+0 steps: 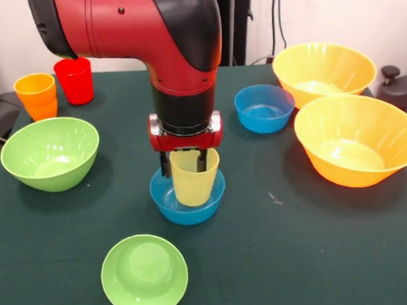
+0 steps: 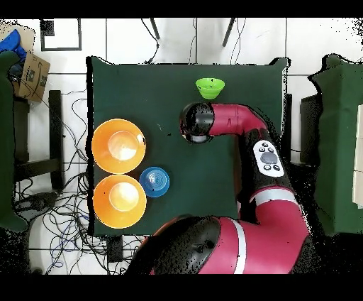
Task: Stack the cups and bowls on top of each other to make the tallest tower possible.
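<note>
**Letting go of the yellow cup in the blue bowl**

Letting go of the pale yellow see-through plastic cup, my claw is open at its rim. The cup stands upright, mouth up, with its bottom down inside the small shiny blue plastic bowl straight below me. I can't tell if the cup's bottom touches the bowl. But my claw is open, so the way to go is straight up, I think, then away.

The cup is tall and thin, narrower than the bowl, and I can see my claw through its wall.

The small green plastic bowl sits mouth up on the dark green desk, near the blue bowl and closer to the camera. That may go on next.
</note>
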Robot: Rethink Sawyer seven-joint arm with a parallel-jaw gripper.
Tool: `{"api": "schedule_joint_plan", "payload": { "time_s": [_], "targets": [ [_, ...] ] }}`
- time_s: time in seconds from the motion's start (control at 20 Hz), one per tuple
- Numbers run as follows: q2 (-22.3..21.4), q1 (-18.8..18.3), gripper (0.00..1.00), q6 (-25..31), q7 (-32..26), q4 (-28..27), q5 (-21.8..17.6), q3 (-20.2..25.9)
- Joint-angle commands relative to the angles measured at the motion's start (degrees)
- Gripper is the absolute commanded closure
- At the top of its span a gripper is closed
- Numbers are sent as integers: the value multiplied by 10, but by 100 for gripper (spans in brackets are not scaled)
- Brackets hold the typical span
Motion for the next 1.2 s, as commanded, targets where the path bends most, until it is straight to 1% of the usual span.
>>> {"api": "schedule_joint_plan", "payload": {
  "time_s": [0.05,0.2,0.25,0.35,0.45,0.6,0.7,1.0,1.1,1.2],
  "targets": [
    [-3,2,0,-45,-24,24,18,88],
    [-23,4,0,-12,-21,24,32,92],
    [-29,7,0,4,-20,16,36,91],
    [-33,14,0,29,-13,-3,40,85],
    [-33,16,0,38,-15,-11,42,83],
    [-29,31,0,80,-27,-55,31,67],
    [-24,34,0,96,-40,-73,23,63],
    [-3,29,0,72,-53,-95,14,70],
    [0,30,0,71,-59,-100,7,67],
    [2,36,0,87,-61,-111,-2,56]
  ]
}}
